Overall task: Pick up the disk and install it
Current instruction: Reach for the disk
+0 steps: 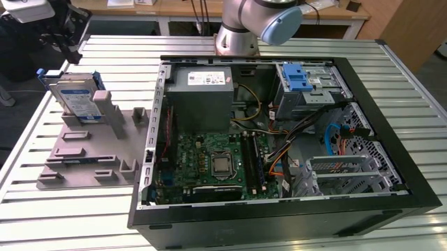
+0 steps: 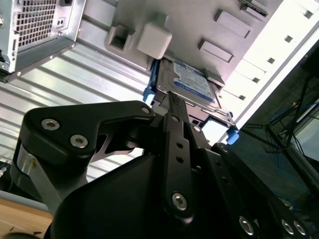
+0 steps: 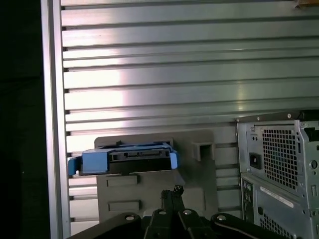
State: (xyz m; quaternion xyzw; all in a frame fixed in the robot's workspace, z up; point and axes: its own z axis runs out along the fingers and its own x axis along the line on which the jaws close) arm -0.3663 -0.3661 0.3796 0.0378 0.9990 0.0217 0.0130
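The disk (image 1: 75,99) stands on edge in its grey holder (image 1: 87,157), directly beneath the claw (image 1: 70,48), and the pick is not yet made.
In the first wrist view the claw looks pinched shut and empty, its tips stopping short of the disk's blue bracket (image 3: 92,162), so nothing is gripped. The holder sits on the slatted worktop (image 1: 70,209), and the open computer case (image 1: 279,222) is well off to the claw's side. As I read it, a clean pick wants the claw spread wider than the disk's thin body. It should be centred over the top edge and squared to the flat faces. The pull should then run straight along the slot, so the bracket doesn't snag on the holder.
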